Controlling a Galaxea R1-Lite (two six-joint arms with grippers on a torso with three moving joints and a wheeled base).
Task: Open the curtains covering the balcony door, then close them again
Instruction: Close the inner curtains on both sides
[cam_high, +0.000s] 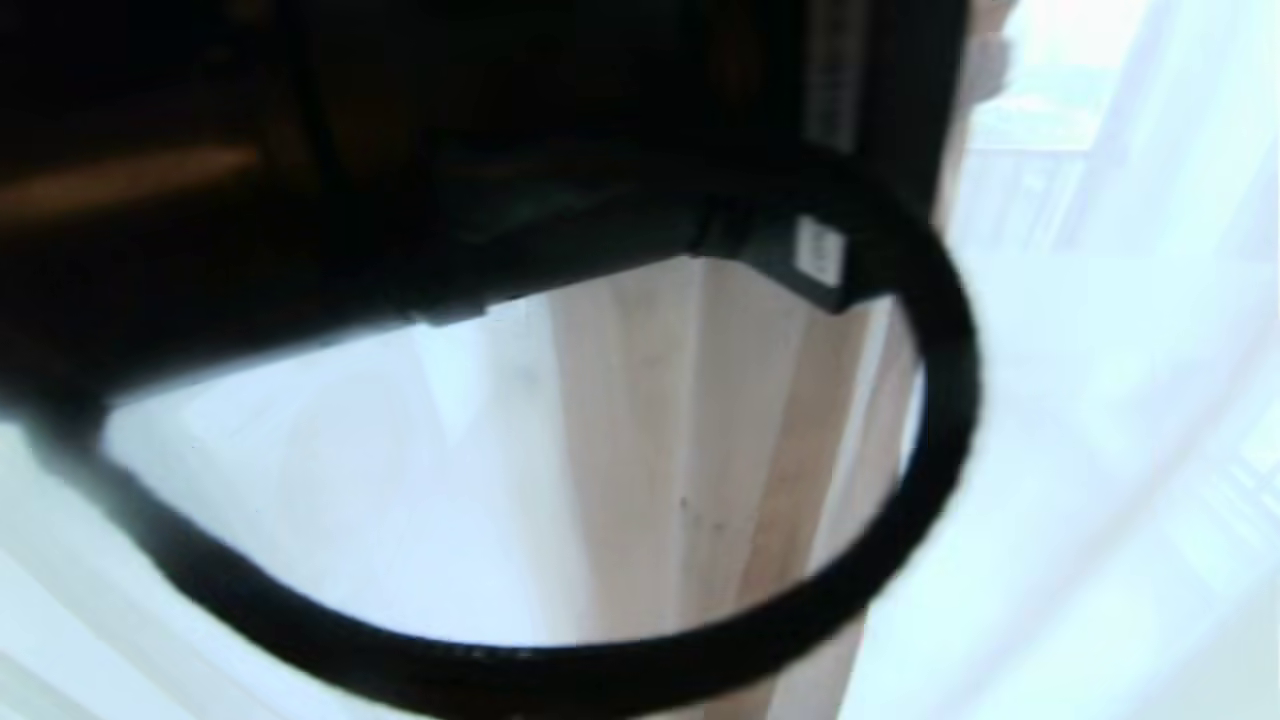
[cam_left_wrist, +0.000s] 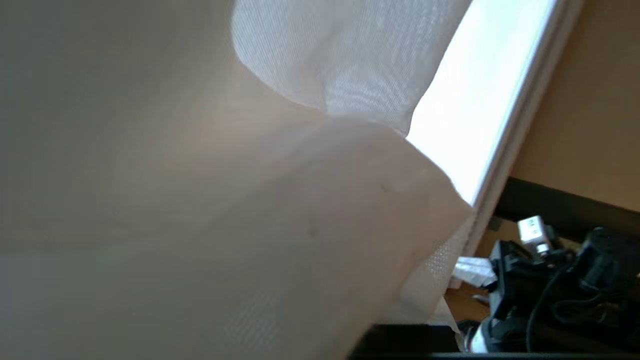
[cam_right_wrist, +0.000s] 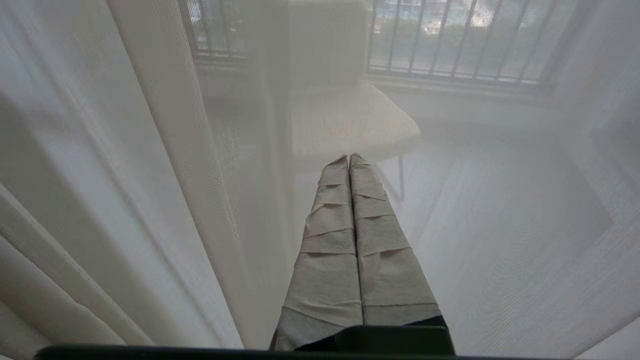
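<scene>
Right hand (cam_right_wrist: 349, 161): two cloth-wrapped fingers (cam_right_wrist: 327, 250) pressed together, clenched on nothing, tips just short of the sheer layer of the curtains (cam_right_wrist: 165, 150). Left hand not visible; clenched by the record, left wrist camera smothered in fabric, possibly both the one opaque beige layer and the one sheer layer (cam_left_wrist: 350, 65) bunched against it. Closest to the head camera, one black cable loop (cam_high: 940, 400) beneath a dark blurred arm. Beyond the sheer, one pale chair (cam_right_wrist: 350, 120), then one barred railing (cam_right_wrist: 450, 45).
</scene>
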